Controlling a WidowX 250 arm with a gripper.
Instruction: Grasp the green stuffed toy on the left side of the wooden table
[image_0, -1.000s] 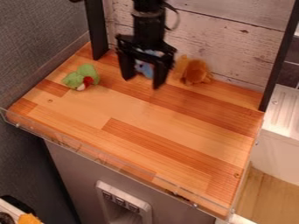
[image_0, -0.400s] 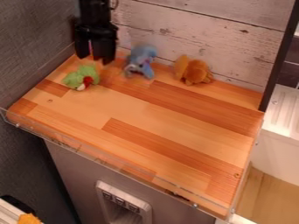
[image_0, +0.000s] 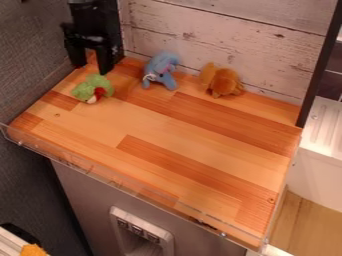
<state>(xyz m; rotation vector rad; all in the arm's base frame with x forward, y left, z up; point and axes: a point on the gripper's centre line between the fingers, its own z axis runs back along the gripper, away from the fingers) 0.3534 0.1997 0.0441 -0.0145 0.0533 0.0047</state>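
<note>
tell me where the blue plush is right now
In the camera view, the blue plush lies near the back edge, between the green plush and the orange-brown plush.

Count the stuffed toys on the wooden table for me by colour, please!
Green toy: 1
Blue toy: 1
Orange toy: 1
Total: 3

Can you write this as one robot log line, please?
gripper: empty, fingers apart, nearest green toy | green toy: on wooden counter | blue toy: between green toy and brown toy | brown toy: by wall
</note>
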